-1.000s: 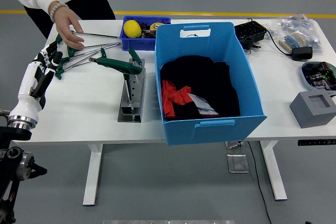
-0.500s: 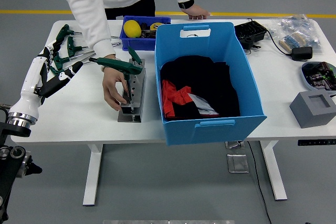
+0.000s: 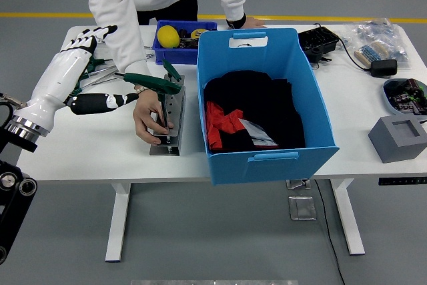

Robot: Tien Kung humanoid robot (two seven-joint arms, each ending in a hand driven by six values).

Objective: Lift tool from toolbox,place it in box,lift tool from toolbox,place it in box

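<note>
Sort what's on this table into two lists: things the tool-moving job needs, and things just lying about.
For the job:
- green-handled tool standing in the metal tool holder, which a person's hand steadies
- spare green-handled tools
- big blue box
- left hand, open, reaching in

Lying about:
- small blue bin with a yellow item
- grey block
- black device
- plastic bags
</note>
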